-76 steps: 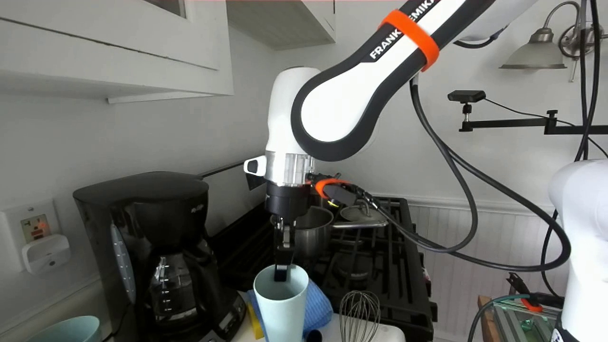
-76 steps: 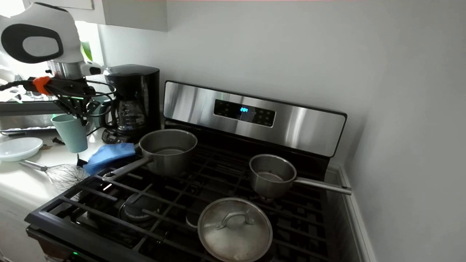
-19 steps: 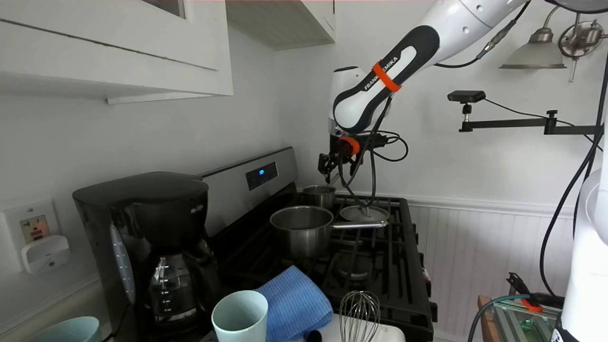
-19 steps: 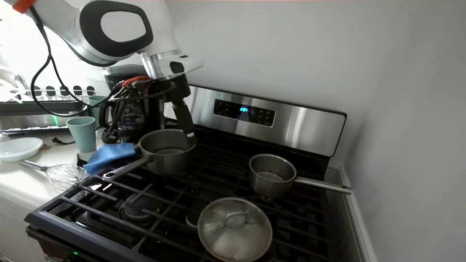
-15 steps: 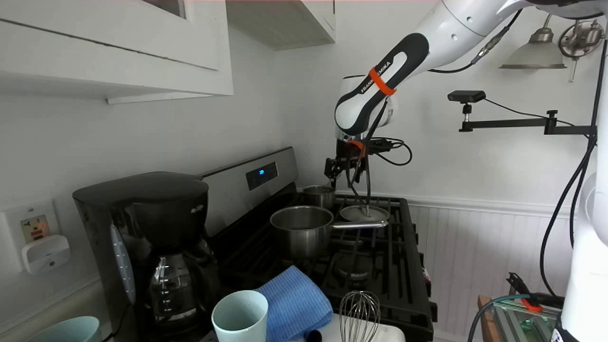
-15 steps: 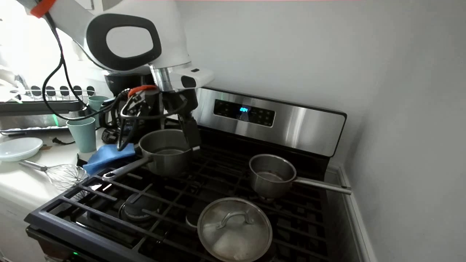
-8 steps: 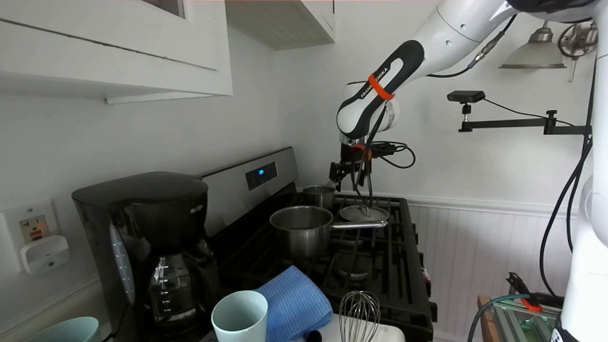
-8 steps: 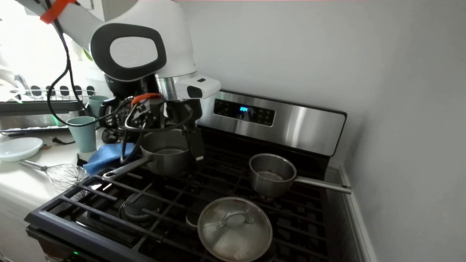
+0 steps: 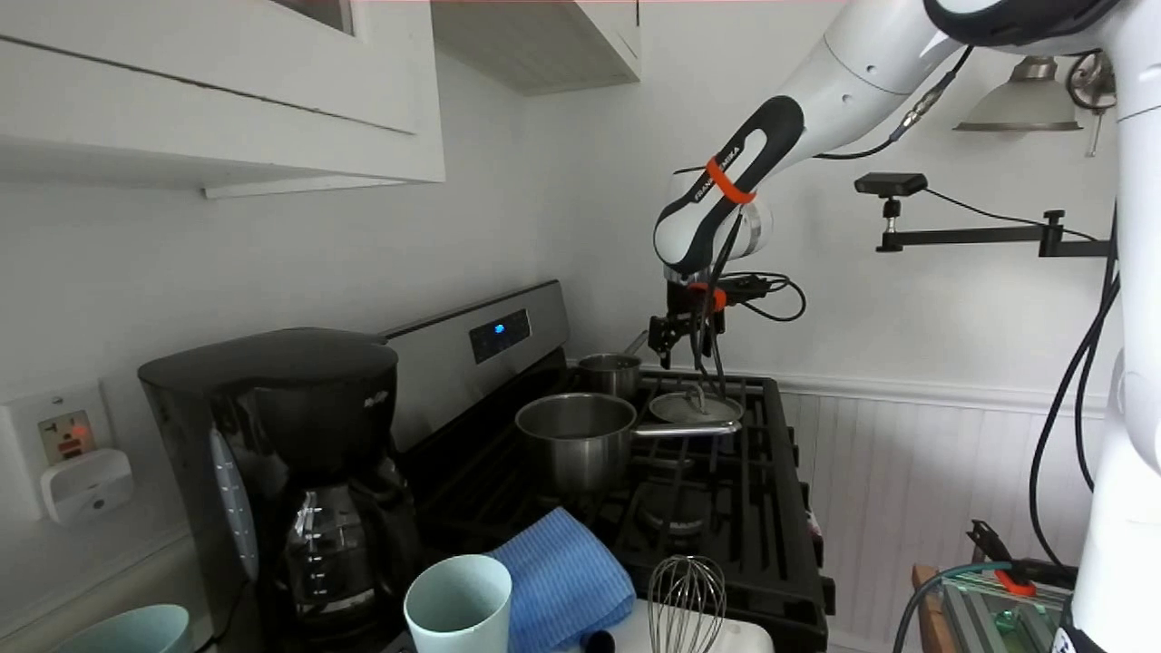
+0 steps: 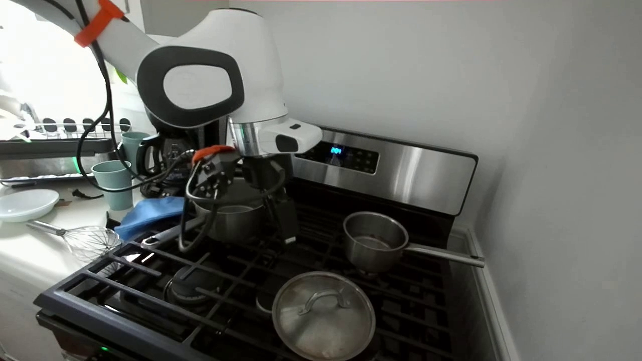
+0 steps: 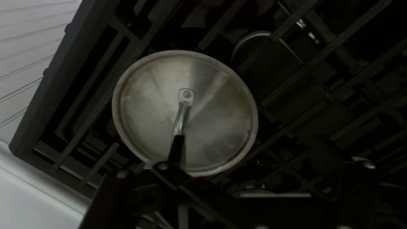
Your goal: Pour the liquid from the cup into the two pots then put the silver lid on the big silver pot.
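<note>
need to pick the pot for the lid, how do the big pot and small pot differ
The big pot is wider than the small pot. The big pot stands nearer the coffee maker; the small pot, farther. The big pot's handle points toward the stove's front edge, the small pot's handle toward the side wall. Both are silver and uncovered.

The round silver metal lid (image 11: 194, 114) looks brushed, the wide silver metal pot (image 9: 580, 458) satin-smooth, the pale mint cylindrical cup (image 9: 467, 609) matt, and the blue cloth (image 9: 564, 582) ribbed.

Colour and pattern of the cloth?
The cloth is blue with fine lines, clearest in an exterior view.
</note>
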`<state>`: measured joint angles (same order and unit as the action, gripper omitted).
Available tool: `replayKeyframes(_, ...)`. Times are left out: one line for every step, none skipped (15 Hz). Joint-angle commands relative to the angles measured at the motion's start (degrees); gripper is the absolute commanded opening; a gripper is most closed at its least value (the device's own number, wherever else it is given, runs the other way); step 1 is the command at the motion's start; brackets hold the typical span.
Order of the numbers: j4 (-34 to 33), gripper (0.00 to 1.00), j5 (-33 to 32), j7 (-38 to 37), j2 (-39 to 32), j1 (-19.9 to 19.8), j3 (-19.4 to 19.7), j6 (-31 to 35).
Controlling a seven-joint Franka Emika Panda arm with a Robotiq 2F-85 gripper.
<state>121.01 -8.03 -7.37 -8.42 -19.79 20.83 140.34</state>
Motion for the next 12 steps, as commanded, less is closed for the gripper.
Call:
replayKeyframes(-3.6, 1.0, 0.73, 5.03, -4.6, -1.75, 0.68, 0.16)
replayKeyframes(-4.2, 1.0, 1.31, 6.06, -5.69, -2.23, 0.69, 0.6)
replayKeyframes(-4.73, 1.0, 2.07, 7.01, -6.7, -2.71, 0.53, 0.97)
replayKeyframes(-5.18, 1.0, 2.49, 7.58, -7.78, -3.17, 0.43, 1.71)
replayKeyframes(-6.06, 1.0, 3.34, 8.02, -9.12, -3.66, 0.21, 2.26)
replayKeyframes(-7.07, 1.0, 4.03, 7.9, -10.72, -4.1, 0.14, 2.75)
replayKeyframes(-7.6, 1.0, 4.54, 7.97, -11.88, -4.47, 0.05, 3.37)
replayKeyframes(-8.37, 1.0, 4.7, 7.64, -13.0, -4.68, 0.09, 3.6)
replayKeyframes(-9.02, 1.0, 5.26, 7.75, -14.12, -5.06, -0.09, 4.15)
replayKeyframes(-9.84, 1.0, 5.32, 7.3, -15.28, -5.24, -0.04, 4.59)
replayKeyframes(-10.61, 1.0, 5.96, 7.59, -16.25, -5.66, -0.32, 4.56)
replayKeyframes(-11.17, 1.0, 6.19, 7.44, -17.17, -5.88, -0.36, 4.52)
